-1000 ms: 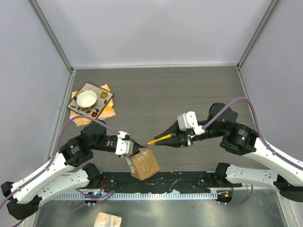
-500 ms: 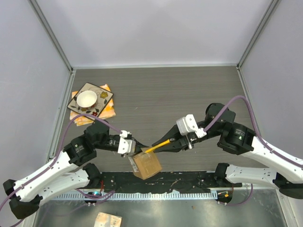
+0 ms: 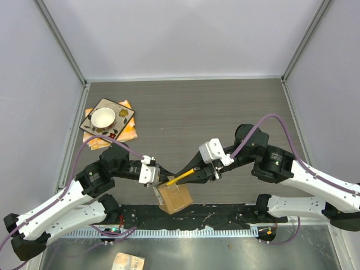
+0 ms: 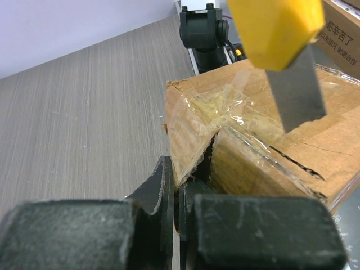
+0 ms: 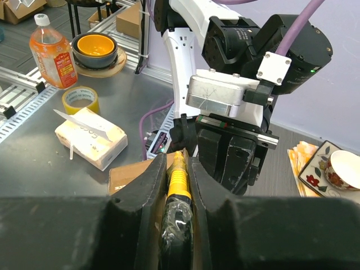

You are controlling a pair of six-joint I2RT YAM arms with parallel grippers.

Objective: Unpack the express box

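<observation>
The express box, a small brown taped cardboard parcel, hangs above the table's near edge; its torn taped corner fills the left wrist view. My left gripper is shut on a corner flap of the box. My right gripper is shut on the yellow utility knife. The knife's yellow body lies between the fingers in the right wrist view. Its blade hangs just over the box's taped top.
A white cup on a flowered square plate over an orange cloth lies at the far left. The black rail runs along the near edge behind the box. Beyond the table the right wrist view shows a tissue box, a tape roll and a bottle.
My right arm has swung left and nearer, carrying the knife tip from beside the box to over its top. My left gripper stays at the box corner.
</observation>
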